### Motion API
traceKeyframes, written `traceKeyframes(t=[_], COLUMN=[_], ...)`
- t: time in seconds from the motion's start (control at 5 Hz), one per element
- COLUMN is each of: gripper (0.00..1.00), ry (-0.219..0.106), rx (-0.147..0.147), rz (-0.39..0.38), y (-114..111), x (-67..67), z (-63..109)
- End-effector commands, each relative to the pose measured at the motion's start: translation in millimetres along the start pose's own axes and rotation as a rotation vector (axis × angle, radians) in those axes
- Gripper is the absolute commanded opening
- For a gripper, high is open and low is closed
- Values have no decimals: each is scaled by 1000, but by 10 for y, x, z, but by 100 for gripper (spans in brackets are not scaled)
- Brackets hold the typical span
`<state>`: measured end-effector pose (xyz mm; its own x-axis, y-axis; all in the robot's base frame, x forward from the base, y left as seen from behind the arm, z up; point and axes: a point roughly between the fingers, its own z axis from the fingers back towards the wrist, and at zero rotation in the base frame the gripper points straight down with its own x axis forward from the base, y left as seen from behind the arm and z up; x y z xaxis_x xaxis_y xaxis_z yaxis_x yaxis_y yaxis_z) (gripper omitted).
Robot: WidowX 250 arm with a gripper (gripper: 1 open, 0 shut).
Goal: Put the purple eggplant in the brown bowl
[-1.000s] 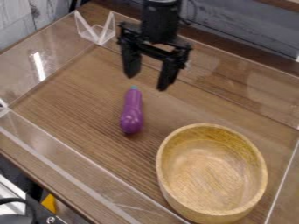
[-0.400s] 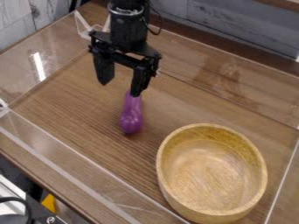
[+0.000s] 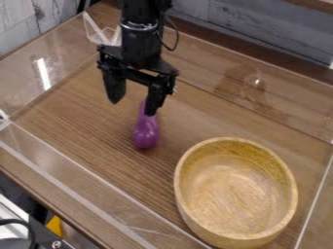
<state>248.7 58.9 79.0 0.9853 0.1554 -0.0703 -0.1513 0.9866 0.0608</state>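
The purple eggplant [image 3: 146,132] lies on the tabletop [image 3: 81,136], left of the brown bowl [image 3: 236,189], its long axis running near to far. The gripper [image 3: 135,99], jaws spread and holding nothing, hangs at its far end.

purple eggplant [image 3: 146,132]: smooth, elongated, lying on the bench [image 3: 81,146], outside the bowl. brown bowl [image 3: 236,191]: big, round, light brown, thick rim, upright, empty, near the eggplant.
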Motion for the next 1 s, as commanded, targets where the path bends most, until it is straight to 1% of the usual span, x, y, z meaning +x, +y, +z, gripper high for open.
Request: traceKeyframes(t=[0.0,0.4,0.8], gripper=[100,100,100], ry=[-27,-27,-33], rx=[6,10,7], rz=[11,37,58], y=[3,-47,-63], x=[30,45,96], z=[-24,-151,-242])
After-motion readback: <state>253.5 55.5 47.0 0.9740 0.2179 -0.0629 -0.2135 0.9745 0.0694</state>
